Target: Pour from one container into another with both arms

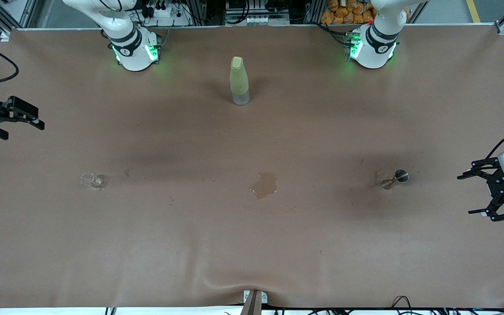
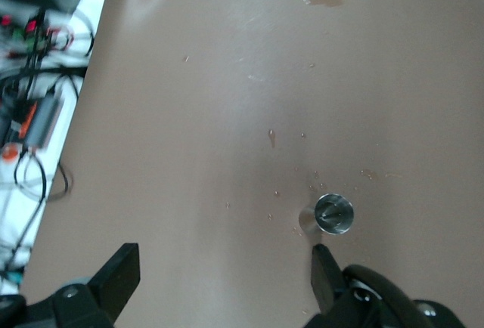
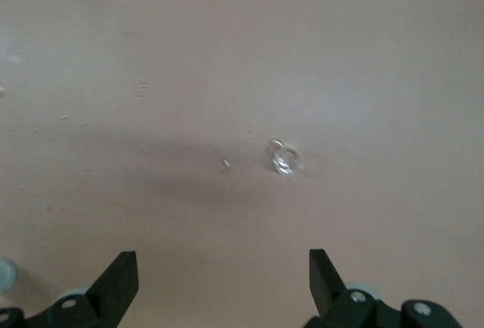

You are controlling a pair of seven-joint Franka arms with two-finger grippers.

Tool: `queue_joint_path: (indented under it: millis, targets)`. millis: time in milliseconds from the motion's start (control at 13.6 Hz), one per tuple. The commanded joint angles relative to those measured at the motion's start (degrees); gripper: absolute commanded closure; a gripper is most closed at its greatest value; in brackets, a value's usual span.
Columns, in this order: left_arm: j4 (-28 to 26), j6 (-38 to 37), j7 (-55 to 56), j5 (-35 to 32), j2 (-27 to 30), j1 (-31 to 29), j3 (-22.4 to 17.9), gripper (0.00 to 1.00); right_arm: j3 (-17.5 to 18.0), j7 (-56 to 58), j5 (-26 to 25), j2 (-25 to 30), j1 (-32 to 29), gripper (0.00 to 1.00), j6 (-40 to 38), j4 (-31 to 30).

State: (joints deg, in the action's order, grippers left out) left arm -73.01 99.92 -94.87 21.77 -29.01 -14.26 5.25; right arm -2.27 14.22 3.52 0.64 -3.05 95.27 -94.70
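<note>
1. Small stemless cup sits on the brown table toward the right arm's end; nothing touches it.
2. Metal jigger stands toward the left arm's end, droplets around it.
3. Puddle lies between the cup and the jigger.
4. Yellow-green bottle stands upright, farther from the front camera.
5. Right gripper hovers at the table's edge, fingers spread, empty.
6. Left gripper hovers beside the metal jigger, fingers spread, empty.
</note>
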Motion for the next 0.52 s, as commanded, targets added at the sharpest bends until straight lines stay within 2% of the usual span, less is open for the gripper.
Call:
queue_joint_path:
  millis: [0,221,442]
  targets:
    - [-1.87,2.29,11.77,-5.66,3.43,1.86,0.29,0.00,-1.50,-7.09,-3.44,2.79,1.65,0.00,-0.95,-2.15]
    - [-2.05,2.38,29.24,-9.36,5.10,4.23,0.46,0.00,-6.07,-10.43,-3.44,2.18,4.36,0.00,-1.31,0.90]
    - [-2.23,2.30,52.43,-13.24,6.77,6.69,0.46,0.00,-6.87,-11.75,-3.61,2.17,4.54,0.00,-3.86,1.45]
